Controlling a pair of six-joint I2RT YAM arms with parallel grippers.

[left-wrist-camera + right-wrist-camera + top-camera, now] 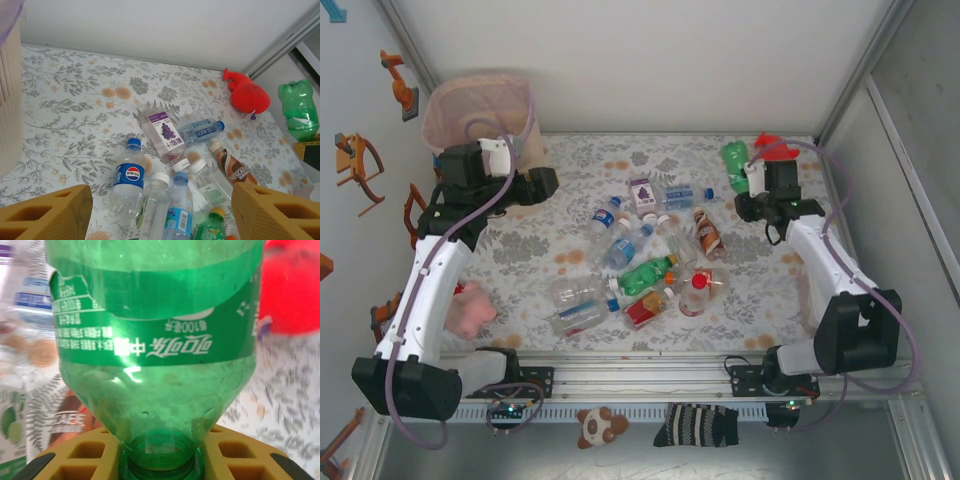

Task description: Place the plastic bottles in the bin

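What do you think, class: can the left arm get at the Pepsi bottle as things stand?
Probably yes. The left gripper is open and empty, and the Pepsi bottle lies uncovered on the side nearest that arm, with nothing between them.

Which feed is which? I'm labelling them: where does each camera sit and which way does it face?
Top external: above and behind, looking down on table, bottles, bin; left arm and right arm show.
Left wrist: beside the bin, facing across the bottles to the red toy; left fingers at bottom corners.
Right wrist: close on the green bottle, its neck between the right fingers.
Shared: green bottle and red toy, all three.
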